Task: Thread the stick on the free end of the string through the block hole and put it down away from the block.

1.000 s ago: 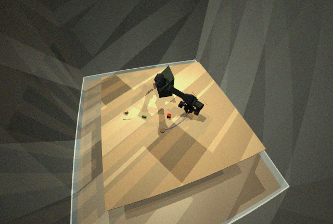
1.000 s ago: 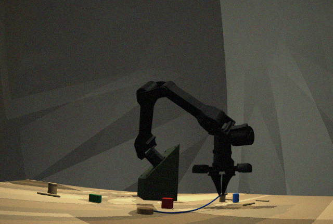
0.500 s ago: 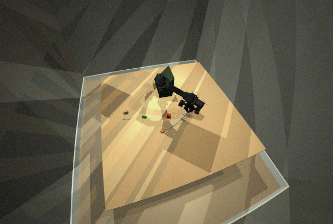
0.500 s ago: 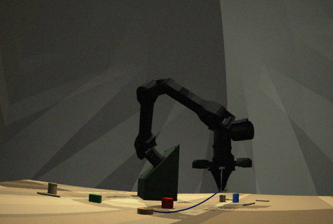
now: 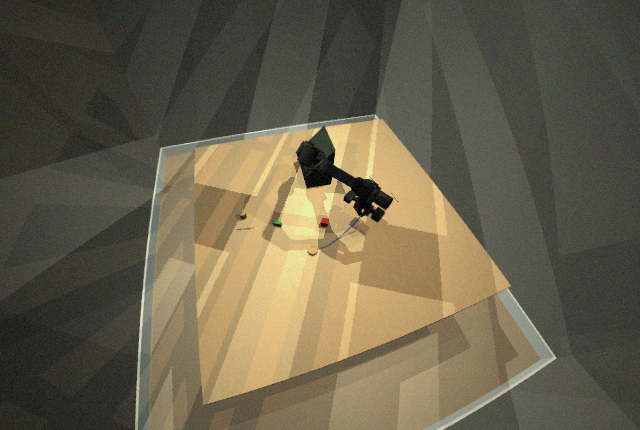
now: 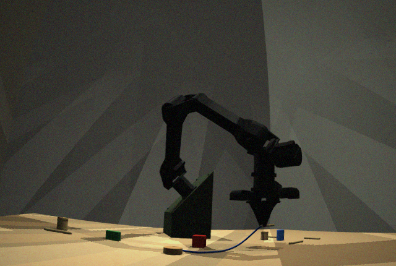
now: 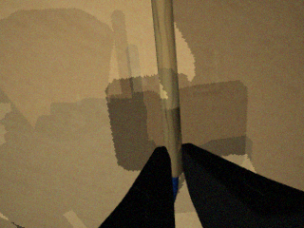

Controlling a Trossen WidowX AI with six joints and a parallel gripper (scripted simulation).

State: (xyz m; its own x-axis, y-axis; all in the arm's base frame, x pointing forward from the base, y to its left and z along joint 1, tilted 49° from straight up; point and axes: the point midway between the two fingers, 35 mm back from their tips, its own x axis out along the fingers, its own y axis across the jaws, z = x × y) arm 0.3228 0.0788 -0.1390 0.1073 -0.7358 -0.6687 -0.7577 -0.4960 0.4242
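My gripper (image 5: 361, 215) (image 6: 262, 224) (image 7: 173, 155) is shut on the thin wooden stick (image 6: 270, 224) (image 7: 166, 71) near its string end, above the table. The stick points away from the fingers, up the wrist view. The blue string (image 5: 339, 239) (image 6: 236, 246) (image 7: 175, 184) hangs from it in a curve to the round wooden button (image 5: 312, 251) (image 6: 172, 250). One upright wooden piece (image 5: 242, 215) (image 6: 62, 223) stands at the far left. A smaller-looking one (image 6: 264, 235) stands below the gripper in the exterior view. I see no hole in either and cannot tell which is the block.
A red block (image 5: 324, 221) (image 6: 198, 240) is near the button. A green block (image 5: 277, 223) (image 6: 113, 235) lies further left. A blue block (image 6: 279, 234) stands right of the gripper, with loose sticks beyond. Another loose stick (image 5: 245, 229) (image 6: 57, 231) lies by the left wooden piece.
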